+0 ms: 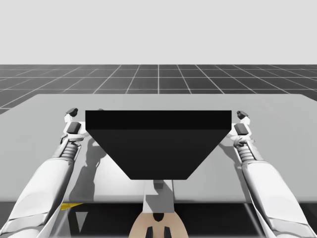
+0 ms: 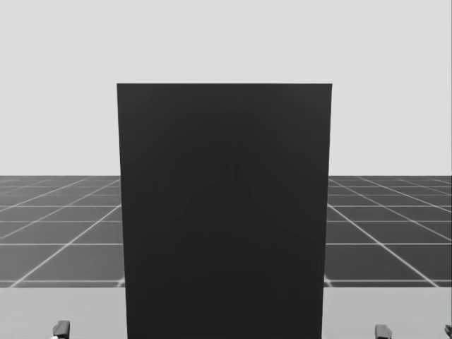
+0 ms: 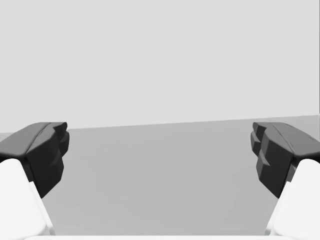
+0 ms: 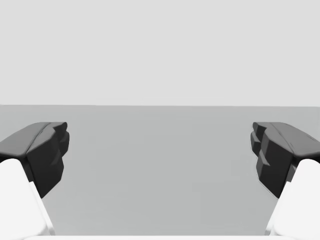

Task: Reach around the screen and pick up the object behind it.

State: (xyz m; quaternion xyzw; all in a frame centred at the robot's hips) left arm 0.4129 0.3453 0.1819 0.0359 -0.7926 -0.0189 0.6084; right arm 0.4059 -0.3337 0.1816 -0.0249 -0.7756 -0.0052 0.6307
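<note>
A tall black screen (image 1: 158, 144) stands upright at the middle of the grey table (image 1: 282, 119) and hides whatever lies behind it. In the head view the screen (image 2: 224, 212) blocks the centre. My left gripper (image 1: 74, 118) is just off the screen's left edge and my right gripper (image 1: 241, 119) just off its right edge. Both are low over the table. The left gripper (image 3: 160, 155) is open, with bare table between its fingers. So is the right gripper (image 4: 160, 155). Dark fingertips (image 2: 61, 328) of my left gripper and my right gripper (image 2: 415, 330) peek up beside the screen.
Grey tabletop (image 1: 44, 106) stretches out to both sides of the screen and beyond it to the far edge. Past the table lies a dark gridded floor (image 1: 158, 79). My forearms (image 1: 44, 183) run along either side of the screen.
</note>
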